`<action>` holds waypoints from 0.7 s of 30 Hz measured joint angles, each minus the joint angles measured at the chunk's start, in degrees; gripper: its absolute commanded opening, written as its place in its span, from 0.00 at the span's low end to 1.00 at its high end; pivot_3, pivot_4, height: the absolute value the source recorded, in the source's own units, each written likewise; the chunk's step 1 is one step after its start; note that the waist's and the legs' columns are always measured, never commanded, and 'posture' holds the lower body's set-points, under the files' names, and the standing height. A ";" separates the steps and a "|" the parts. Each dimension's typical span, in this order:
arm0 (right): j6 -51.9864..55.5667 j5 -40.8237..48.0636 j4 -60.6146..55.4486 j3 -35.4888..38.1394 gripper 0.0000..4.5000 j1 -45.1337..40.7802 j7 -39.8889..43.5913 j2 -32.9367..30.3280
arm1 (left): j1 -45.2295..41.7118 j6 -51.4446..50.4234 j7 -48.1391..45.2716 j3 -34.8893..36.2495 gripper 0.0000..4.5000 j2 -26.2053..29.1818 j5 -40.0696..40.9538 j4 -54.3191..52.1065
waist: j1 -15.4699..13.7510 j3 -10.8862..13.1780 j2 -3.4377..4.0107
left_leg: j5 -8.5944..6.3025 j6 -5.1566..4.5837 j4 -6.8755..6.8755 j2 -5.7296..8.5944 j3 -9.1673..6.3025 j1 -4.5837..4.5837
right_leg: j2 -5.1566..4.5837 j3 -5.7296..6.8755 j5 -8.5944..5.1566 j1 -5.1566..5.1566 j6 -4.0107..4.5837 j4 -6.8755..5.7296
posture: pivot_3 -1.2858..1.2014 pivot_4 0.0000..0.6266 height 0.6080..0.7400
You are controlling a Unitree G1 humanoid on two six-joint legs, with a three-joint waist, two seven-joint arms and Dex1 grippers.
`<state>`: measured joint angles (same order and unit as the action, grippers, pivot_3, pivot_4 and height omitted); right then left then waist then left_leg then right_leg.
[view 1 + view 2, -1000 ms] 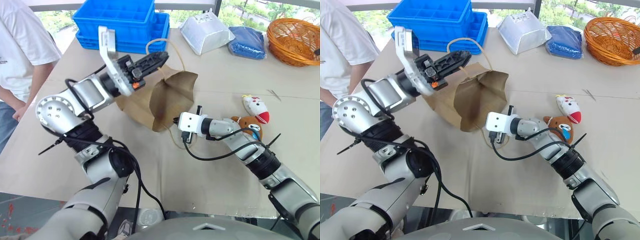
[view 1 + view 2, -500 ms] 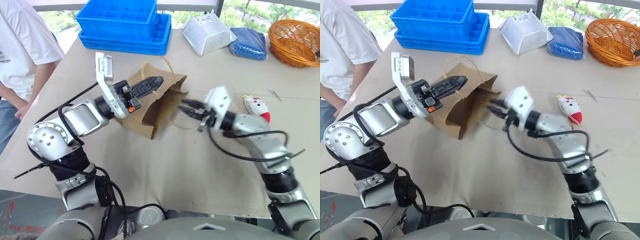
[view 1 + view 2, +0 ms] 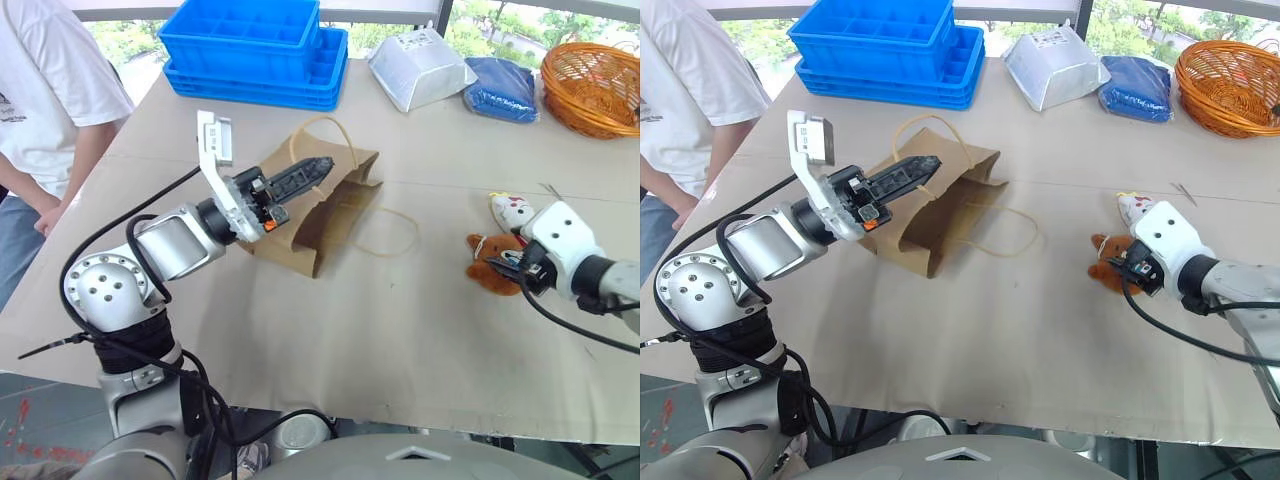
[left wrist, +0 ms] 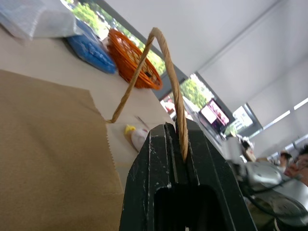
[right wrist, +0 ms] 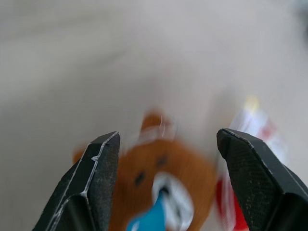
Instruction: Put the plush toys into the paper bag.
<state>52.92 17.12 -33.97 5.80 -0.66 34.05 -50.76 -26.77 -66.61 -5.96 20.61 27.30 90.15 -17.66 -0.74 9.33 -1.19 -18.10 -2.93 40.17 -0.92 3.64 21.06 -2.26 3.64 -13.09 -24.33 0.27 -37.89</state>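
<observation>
- Left gripper (image 3: 322, 164) is pressed together on one beige cord handle (image 4: 166, 57) of the paper bag (image 3: 320, 205); left wrist view shows the cord pinched between the two black fingers (image 4: 149, 192).
- Paper bag lies on its side on the table (image 3: 350, 340), left of centre, mouth facing right and towards the near edge. Second cord handle (image 3: 395, 232) lies flat on the table just right of the mouth.
- Right gripper (image 3: 1118, 266) is spread, holding nothing. Right wrist view: both fingers (image 5: 96, 183) stand wide apart with the brown plush toy (image 5: 163, 183) between and beyond them, not touched.
- Brown plush toy (image 3: 490, 262) sits on the table at the right, well apart from the bag, just in front of the right gripper's tips.
- White plush toy (image 3: 512, 212) with red end and yellow tuft lies just beyond the brown one, on its far-right side; the two are touching or nearly so, cannot tell which.
- Neither toy is in the bag.
- Far edge of table: stacked blue crates (image 3: 255, 45) at left, silver-grey foil pouch (image 3: 418, 68) in the middle, blue bag (image 3: 500, 88) and orange wicker basket (image 3: 590, 85) at right.
- A person in a white T-shirt (image 3: 50, 90) stands at the table's left side.
</observation>
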 measured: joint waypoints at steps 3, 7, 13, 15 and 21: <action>2.12 -0.16 2.52 -2.43 0.57 -1.89 -0.80 0.55 | 0.02 1.41 -1.32 -1.15 0.00 1.27 -0.08 -0.10 | -0.13 -0.04 -0.06 | 0.00 0.00 0.00 0.00 -0.03 0.02 | 0.01 0.00 0.00 0.01 -0.01 0.02 | 0.52 0.24 1.00; 4.38 -0.19 2.83 -3.52 0.22 -1.60 -0.99 0.49 | 0.02 2.75 -2.48 -2.39 0.00 3.12 -0.09 -0.14 | -0.37 -0.21 -0.34 | -0.01 -0.01 0.00 0.00 -0.07 0.04 | 0.01 0.01 0.00 0.04 -0.02 0.07 | 0.52 0.24 1.00; 5.72 0.68 1.15 -1.11 0.00 0.32 -0.78 0.12 | -0.06 4.31 -2.87 -4.02 0.00 3.87 -0.12 -0.15 | -0.84 -0.25 -0.41 | -0.03 -0.03 0.00 0.00 -0.11 0.05 | -0.01 0.04 -0.01 0.10 -0.02 0.18 | 0.52 0.24 1.00; 6.93 2.64 0.94 2.09 0.00 0.49 -0.69 2.44 | -0.09 4.79 -3.02 -4.58 0.00 4.09 -0.13 -0.10 | -1.13 -0.25 -0.41 | -0.03 -0.03 0.00 0.00 -0.14 0.09 | -0.01 0.07 -0.01 0.09 -0.02 0.19 | 0.52 0.24 1.00; 10.70 24.43 -2.87 16.96 0.00 -8.15 -1.18 17.70 | 2.14 6.05 -7.96 -4.60 0.00 6.84 -1.45 0.69 | 0.07 0.04 0.03 | -0.02 -0.02 -0.02 -0.03 -0.11 0.07 | 0.03 0.05 0.00 0.02 -0.04 0.13 | 0.52 0.24 1.00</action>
<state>63.62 41.54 -36.83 22.76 -8.80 32.87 -33.06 -24.63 -60.56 -13.92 16.01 34.13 88.69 -16.98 -0.67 9.37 -1.15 -18.12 -2.95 40.16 -0.96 3.52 21.13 -2.23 3.68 -13.09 -24.31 0.23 -37.76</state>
